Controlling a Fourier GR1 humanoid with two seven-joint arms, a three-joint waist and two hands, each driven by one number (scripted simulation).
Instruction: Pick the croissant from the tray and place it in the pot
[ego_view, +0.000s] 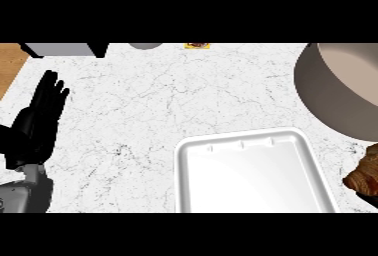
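The white tray (221, 200) lies at the lower middle of the marble counter with nothing in it. At the right edge, just past the tray's right rim, the brown croissant (365, 174) shows only in part. A black sliver of my right hand (368, 199) shows under it, with the rest of the hand cut off by the edge. The large grey-brown pot (332, 95) stands at the upper right, beyond the croissant, its opening partly out of view. My left hand (37, 120) rests open at the left edge, fingers up, far from the tray.
Along the far edge sit a grey box (63, 48), a grey round object (145, 45) and a small yellow-brown item (196, 45). A wooden strip (10, 65) borders the counter at the upper left. Bare marble lies between my left hand and the tray.
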